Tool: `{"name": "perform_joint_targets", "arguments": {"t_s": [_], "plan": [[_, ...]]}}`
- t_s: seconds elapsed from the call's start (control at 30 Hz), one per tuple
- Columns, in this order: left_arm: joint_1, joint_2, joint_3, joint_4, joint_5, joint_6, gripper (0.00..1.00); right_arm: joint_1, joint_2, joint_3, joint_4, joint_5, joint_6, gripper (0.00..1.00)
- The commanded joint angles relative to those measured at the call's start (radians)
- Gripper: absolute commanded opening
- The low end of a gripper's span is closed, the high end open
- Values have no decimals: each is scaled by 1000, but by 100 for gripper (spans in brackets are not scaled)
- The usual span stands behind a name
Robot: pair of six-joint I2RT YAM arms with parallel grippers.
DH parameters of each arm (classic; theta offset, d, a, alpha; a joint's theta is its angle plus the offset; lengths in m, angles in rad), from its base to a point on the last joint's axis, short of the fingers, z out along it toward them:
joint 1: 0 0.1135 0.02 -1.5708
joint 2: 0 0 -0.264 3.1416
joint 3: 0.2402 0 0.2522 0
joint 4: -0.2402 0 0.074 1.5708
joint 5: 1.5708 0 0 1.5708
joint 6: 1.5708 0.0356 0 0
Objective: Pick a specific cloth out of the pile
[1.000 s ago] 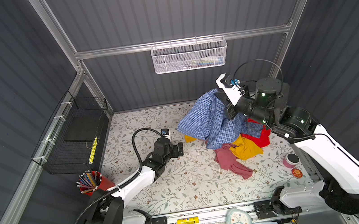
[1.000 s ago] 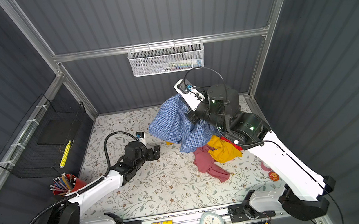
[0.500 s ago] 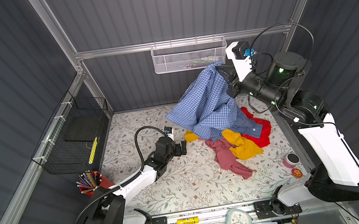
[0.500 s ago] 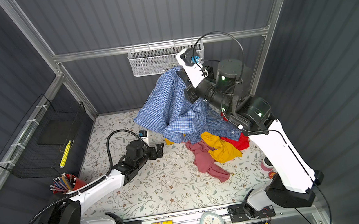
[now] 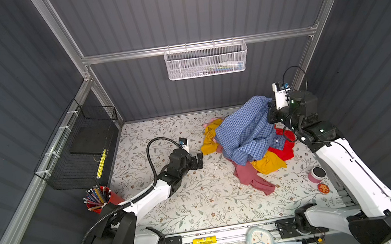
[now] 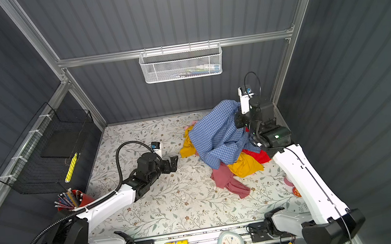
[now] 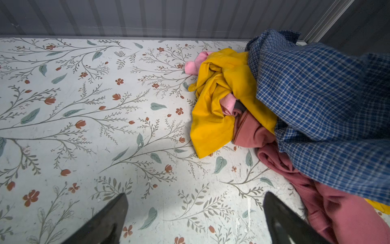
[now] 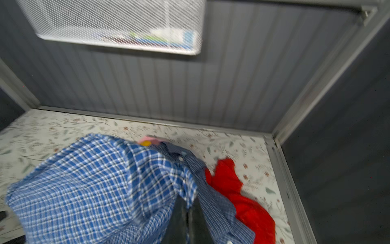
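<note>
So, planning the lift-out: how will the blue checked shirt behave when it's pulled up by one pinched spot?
Probably floppy: the blue checked shirt hangs in folds from the shut right gripper. Likely light, since one pinch holds up a bunched part. It may drag neighbours: its lower edge lies on the dusty-pink garment and mustard garment.

The right hand [image 8: 187,209] shows as two dark fingers pressed together, pinching a fold of the blue-and-white checked shirt [image 8: 90,190], which billows out in front of it. A white button [image 8: 180,158] sits on the shirt's placket. A bright red garment [image 8: 238,196] lies on the floral tabletop [image 8: 249,147], touching the shirt. Slivers of pink cloth [image 8: 148,138] and yellow cloth [image 8: 146,143] peek over the shirt's far edge. A white mesh basket [image 8: 118,27] hangs on the grey panelled wall [image 8: 211,88]. Everything is slightly blurred.
</note>
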Motion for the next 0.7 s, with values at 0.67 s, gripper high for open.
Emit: {"name": "perform_joint_targets", "arguments": {"t_s": [0.67], "plan": [[-43, 106, 65, 4, 34, 24, 99, -260, 607, 244, -114, -316, 154, 4]]}}
